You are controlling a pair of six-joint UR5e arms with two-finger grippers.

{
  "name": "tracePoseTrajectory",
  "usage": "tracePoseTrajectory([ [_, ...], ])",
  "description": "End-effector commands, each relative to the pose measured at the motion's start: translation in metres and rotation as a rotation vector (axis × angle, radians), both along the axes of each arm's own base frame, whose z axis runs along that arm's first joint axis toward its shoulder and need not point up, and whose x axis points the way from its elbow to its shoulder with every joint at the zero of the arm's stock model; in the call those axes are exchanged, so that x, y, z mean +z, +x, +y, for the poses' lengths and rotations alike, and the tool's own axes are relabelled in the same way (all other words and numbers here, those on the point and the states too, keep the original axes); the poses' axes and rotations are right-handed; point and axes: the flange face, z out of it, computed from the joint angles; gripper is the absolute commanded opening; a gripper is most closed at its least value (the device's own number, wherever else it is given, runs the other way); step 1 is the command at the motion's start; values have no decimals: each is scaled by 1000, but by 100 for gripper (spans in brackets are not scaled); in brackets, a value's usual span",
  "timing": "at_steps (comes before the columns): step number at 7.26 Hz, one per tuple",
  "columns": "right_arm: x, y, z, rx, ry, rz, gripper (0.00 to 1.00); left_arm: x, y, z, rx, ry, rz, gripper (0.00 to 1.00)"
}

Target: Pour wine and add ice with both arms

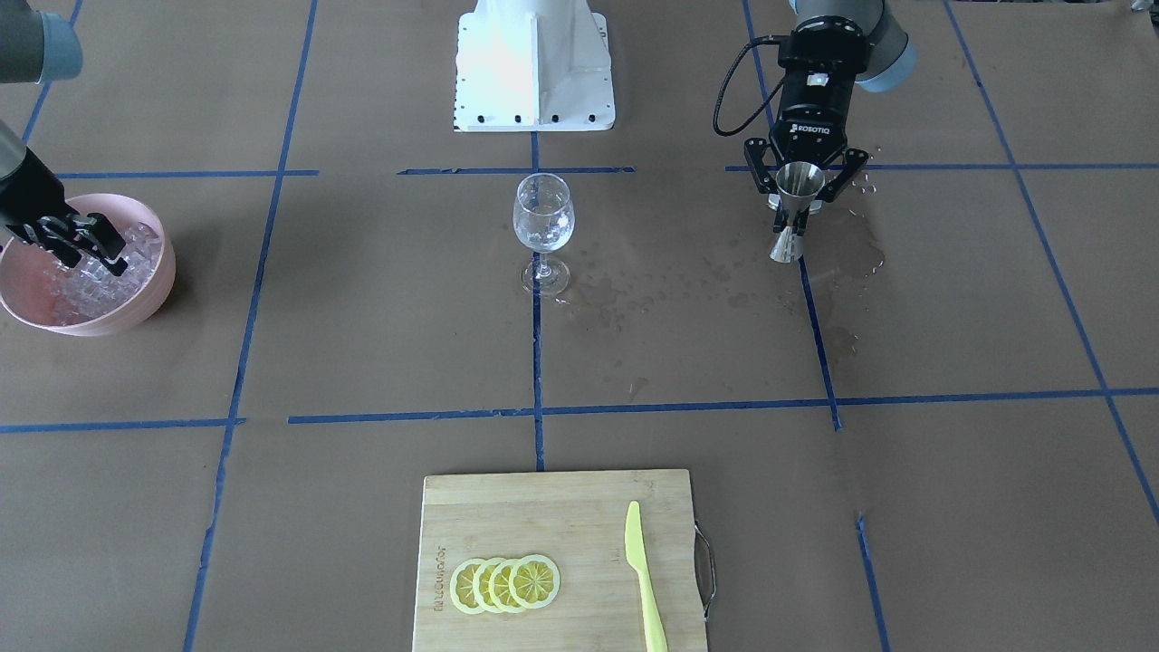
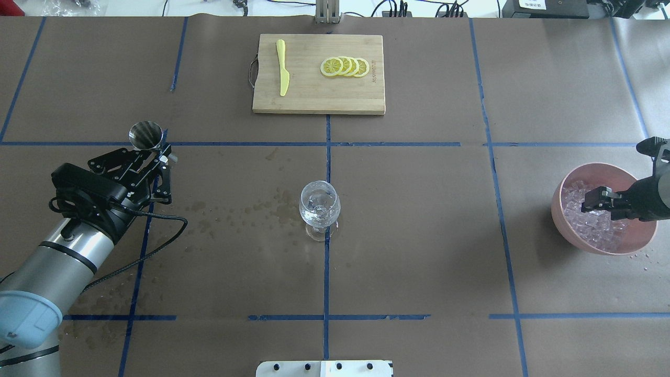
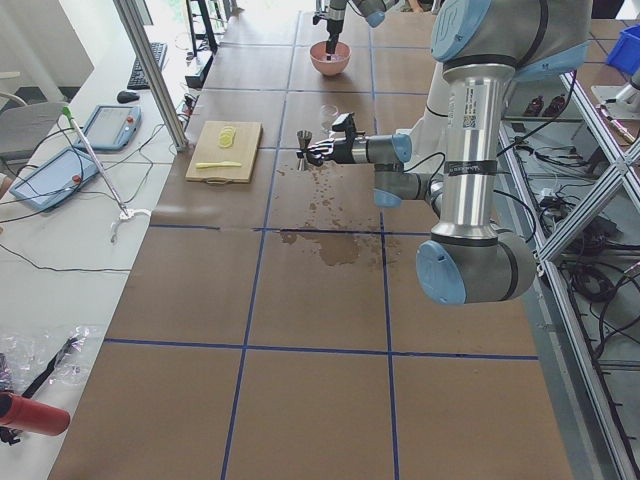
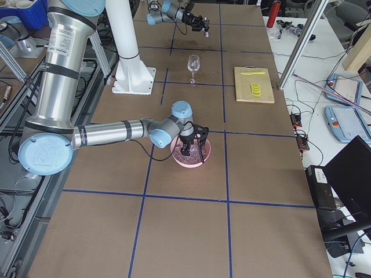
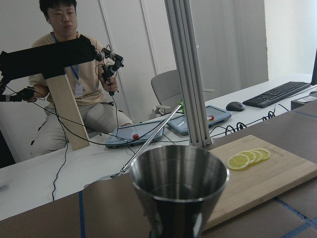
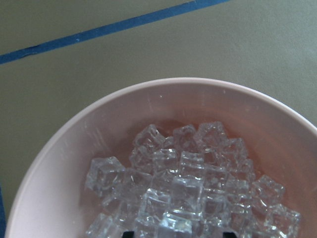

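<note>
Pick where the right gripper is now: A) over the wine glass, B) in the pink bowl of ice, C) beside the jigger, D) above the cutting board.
B: the right gripper reaches into the bowl, its tips down among the ice.

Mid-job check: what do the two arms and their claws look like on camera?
Both arms are grey metallic tubes with pale blue joint caps. The left arm ends in a black wrist block lettered ROBOTIQ in white, a looping black cable alongside, and a black two-finger left claw. The right arm carries a matching black right claw.
</note>
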Motion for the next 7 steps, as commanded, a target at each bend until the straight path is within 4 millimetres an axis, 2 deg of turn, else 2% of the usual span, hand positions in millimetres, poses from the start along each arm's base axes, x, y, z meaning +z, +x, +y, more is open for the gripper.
tracePoseTrajectory([
  [1,-1,0,0,-1,1,-2,28,4,2,0,1,-11,10,0],
  [3,-8,1,2,-13,-2,-23,10,4,2,-1,-1,-12,12,0],
  [4,-18,4,4,-26,-3,-50,0,5,3,0,1,-13,10,0],
  [5,-23,10,2,-17,1,-58,0,8,5,-1,0,-18,11,0],
  [7,-30,22,-2,10,17,-62,0,29,17,-4,-4,-74,67,0],
])
